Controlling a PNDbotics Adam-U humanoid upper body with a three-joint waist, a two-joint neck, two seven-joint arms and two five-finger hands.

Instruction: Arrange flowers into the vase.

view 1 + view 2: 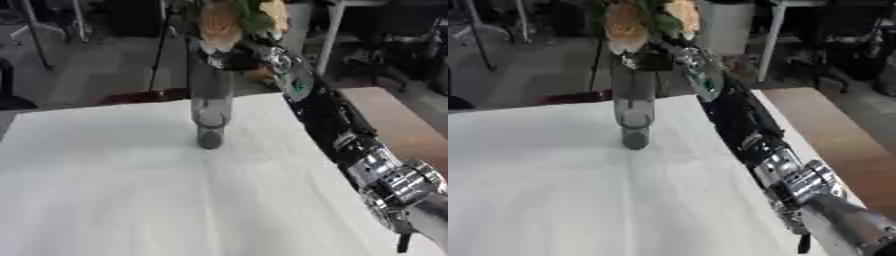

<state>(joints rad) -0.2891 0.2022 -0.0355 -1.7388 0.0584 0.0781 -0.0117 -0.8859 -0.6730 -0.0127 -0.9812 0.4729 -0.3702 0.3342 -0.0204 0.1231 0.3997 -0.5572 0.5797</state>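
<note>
My right arm reaches across the white tabletop to the vase, which stands upright at its far middle. My right robot hand sits at the vase mouth; finger state: cannot tell. Flowers rise above the vase.

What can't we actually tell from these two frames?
- Right hand: dark and blurred at the vase mouth in both views; fingers open or curled, unreadable.
- Flowers: tops cut off by the upper edge; the count is blurred.
- Stems: whether they sit inside the vase is hidden by the hand and the grey wall.
- Left hand: in neither view.
- Table: near edge out of frame.
</note>
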